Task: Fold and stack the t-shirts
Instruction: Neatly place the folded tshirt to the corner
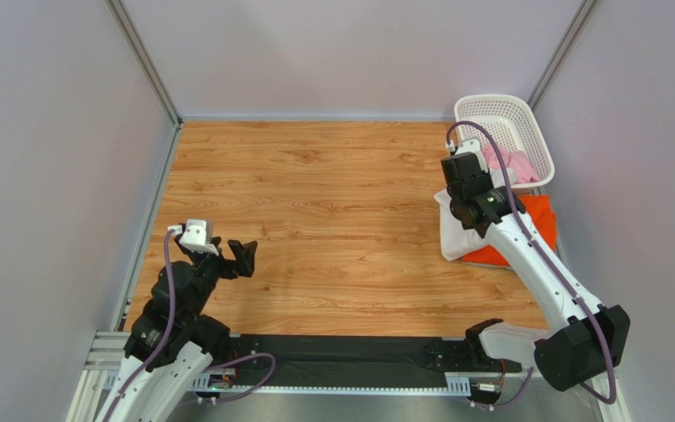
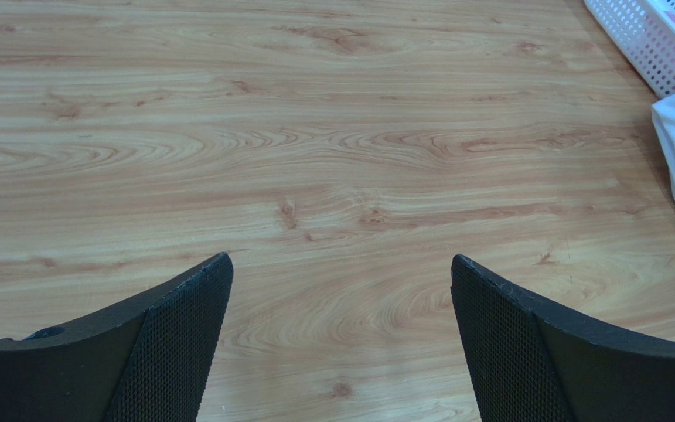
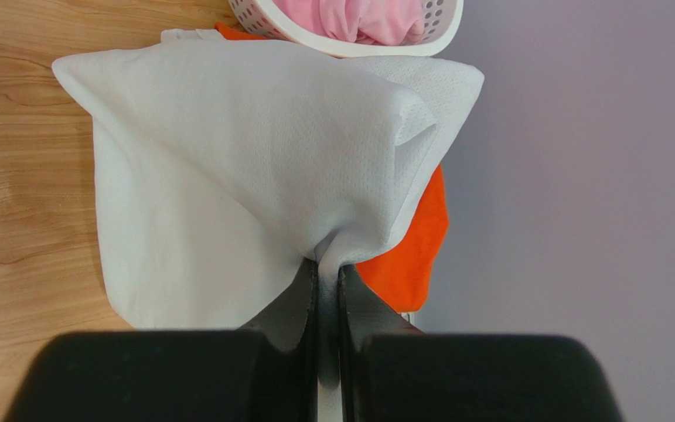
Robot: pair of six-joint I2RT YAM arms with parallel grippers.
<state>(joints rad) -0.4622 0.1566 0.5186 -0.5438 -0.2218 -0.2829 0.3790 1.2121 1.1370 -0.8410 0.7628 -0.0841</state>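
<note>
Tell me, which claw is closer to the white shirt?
Right. The right gripper is pinched shut on a fold of the white t-shirt, touching it. The left gripper hangs open over the table at the opposite side, apart from the shirt.

Looks like a robotics lab test cell: wood-grain desk [image 1: 332,202] boxed in by plain grey panels [image 1: 50,176] on aluminium posts [image 1: 143,61], with two robot arms [image 1: 535,255] bolted to a slotted metal rail [image 1: 341,384] at the near edge and trailing purple cables [image 1: 167,290].
</note>
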